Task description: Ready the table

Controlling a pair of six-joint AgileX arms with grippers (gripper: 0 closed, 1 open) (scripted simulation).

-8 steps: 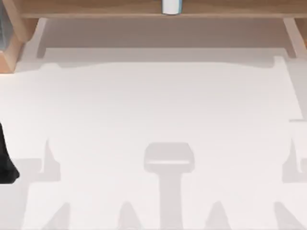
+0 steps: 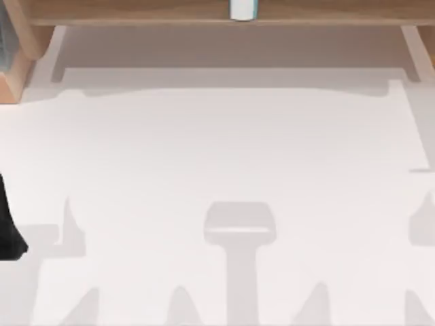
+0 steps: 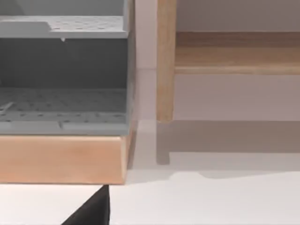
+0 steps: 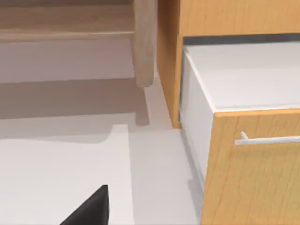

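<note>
Right-side arm shadow on worktop (image 2: 217, 149) shifts right since half-second ago; left arm (image 2: 8, 224) static at left edge. Jaws state: cannot tell. Task barely started.

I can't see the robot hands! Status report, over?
Left gripper at the table's left edge, jaws unreadable. Tabletop bare white. Wooden shelf frame along the far side, small white cup on it.

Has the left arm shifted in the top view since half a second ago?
No. The left arm sits at the same spot at the left edge of the table, just as far below the wooden shelf frame.
</note>
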